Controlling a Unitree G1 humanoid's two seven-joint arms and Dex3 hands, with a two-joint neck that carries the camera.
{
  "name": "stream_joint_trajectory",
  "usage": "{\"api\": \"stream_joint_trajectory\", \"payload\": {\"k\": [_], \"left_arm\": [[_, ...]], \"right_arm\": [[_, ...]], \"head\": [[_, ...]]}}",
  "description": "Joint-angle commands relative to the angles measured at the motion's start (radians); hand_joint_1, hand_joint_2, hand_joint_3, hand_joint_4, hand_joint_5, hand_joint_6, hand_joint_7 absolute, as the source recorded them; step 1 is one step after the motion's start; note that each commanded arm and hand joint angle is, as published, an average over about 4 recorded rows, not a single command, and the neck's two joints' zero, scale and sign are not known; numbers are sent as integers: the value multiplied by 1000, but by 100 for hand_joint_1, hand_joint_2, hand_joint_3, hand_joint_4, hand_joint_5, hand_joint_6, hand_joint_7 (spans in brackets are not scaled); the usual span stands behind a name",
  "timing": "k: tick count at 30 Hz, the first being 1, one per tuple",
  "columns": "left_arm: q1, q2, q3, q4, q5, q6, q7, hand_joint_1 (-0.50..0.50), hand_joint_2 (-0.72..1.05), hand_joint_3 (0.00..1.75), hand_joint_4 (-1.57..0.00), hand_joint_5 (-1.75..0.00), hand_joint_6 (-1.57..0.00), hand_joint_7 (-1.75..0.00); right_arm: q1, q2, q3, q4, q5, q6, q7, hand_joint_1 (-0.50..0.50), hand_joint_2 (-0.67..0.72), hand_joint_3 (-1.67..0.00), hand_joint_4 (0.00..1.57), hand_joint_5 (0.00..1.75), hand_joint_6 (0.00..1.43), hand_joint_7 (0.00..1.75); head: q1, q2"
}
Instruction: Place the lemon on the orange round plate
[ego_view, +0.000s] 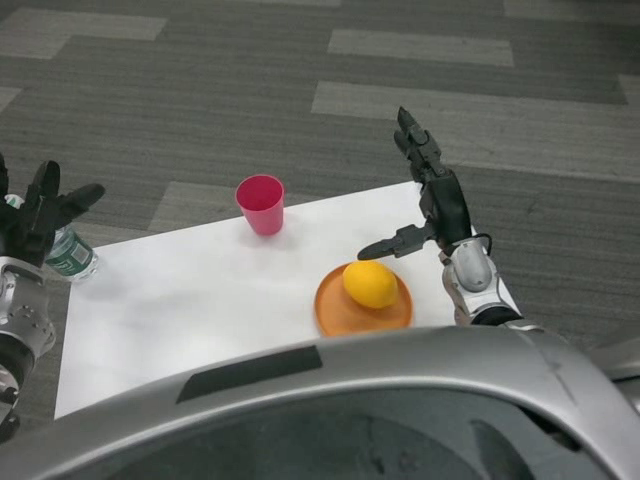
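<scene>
1. The lemon (371, 284), plain yellow and smooth, lies on the orange round plate (340, 312), which sits close to the table's (180, 310) near edge.
2. My right hand (428, 200) hangs just beyond the plate, fingers spread, holding nothing.
3. A pink cup (261, 204) stands farther from the plate, near the far edge.
4. My left hand (40, 210) waits spread and empty off the left edge, by a water bottle (70, 255).

The lemon (370, 284) sat on the orange plate (340, 312). The right hand (430, 190) hung open just beside it; the left hand (40, 212) was spread near a bottle (70, 255).
</scene>
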Motion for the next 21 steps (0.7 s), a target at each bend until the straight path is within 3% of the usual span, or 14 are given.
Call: {"api": "stream_joint_trajectory", "payload": {"k": [1, 11, 21], "left_arm": [[-2, 15, 4, 0, 2, -7, 2, 50, 96, 2, -4, 0, 0, 0], [1, 13, 3, -2, 2, -9, 0, 50, 96, 9, -4, 0, 0, 0], [6, 11, 4, -7, 2, -13, 0, 50, 96, 9, -4, 0, 0, 0]], "right_arm": [[-30, -5, -1, -33, 19, -6, -23, 25, -10, -16, 0, 32, 0, 0], [-71, -16, -22, -74, 32, -6, -58, 21, -16, -24, 0, 29, 0, 0], [-97, -21, -30, -75, 33, -6, -69, 21, -16, -24, 0, 29, 0, 0]], "head": [[3, 3], [29, 9], [144, 14]]}}
